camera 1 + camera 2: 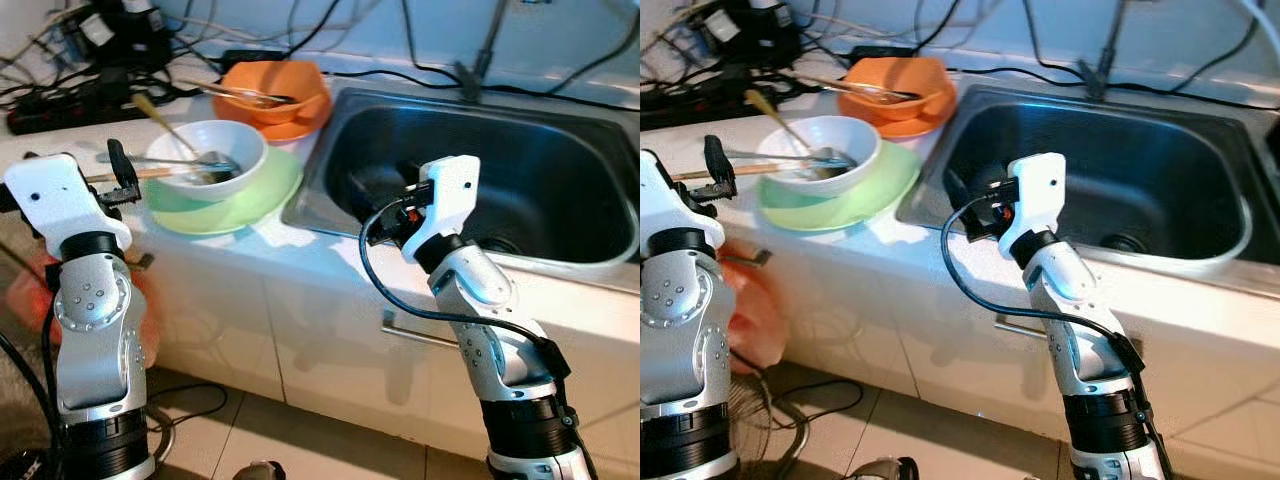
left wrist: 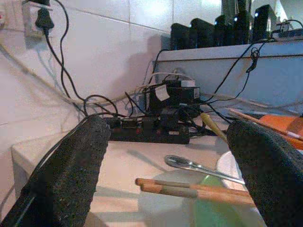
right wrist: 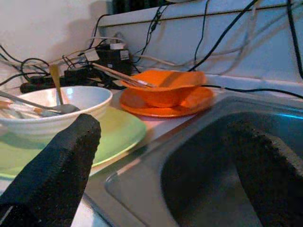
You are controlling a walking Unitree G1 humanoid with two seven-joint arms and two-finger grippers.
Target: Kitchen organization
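Stainless steel marks the sink [image 1: 560,150] set into a white counter [image 1: 300,250], the landmark for everything on it. Just beside the sink's left rim lies a pale green plate [image 1: 255,195] carrying a white bowl [image 1: 240,150], with a metal spoon [image 1: 185,160] resting in the bowl beside a yellow-handled utensil [image 1: 160,115] that leans out over its far rim. A pair of wooden chopsticks [image 2: 189,189] lies across the bowl's near-left edge, pointing away from the sink. Behind the green plate, near the sink's back-left corner, an orange bowl [image 1: 290,85] sits on an orange plate [image 1: 300,125], with more utensils [image 1: 235,93] lying across it. Farther from the sink along the wall, a black power strip [image 1: 60,110] lies in a tangle of black cables [image 1: 130,40]; small white tags hang on some of the plugs, their writing too small to read, and no brand name can be made out anywhere. The robot's left pincer [image 1: 122,172] is held at the counter's front edge on the far side of the green plate from the sink, its black fingers [image 2: 71,175] spread apart with the chopstick ends and spoon handle between and beyond them, touching neither. The right pincer [image 3: 165,170] is held above the sink's front-left rim, its fingers [image 3: 57,165] likewise apart and holding nothing. White cabinet doors [image 1: 330,350] front the counter below the sink.
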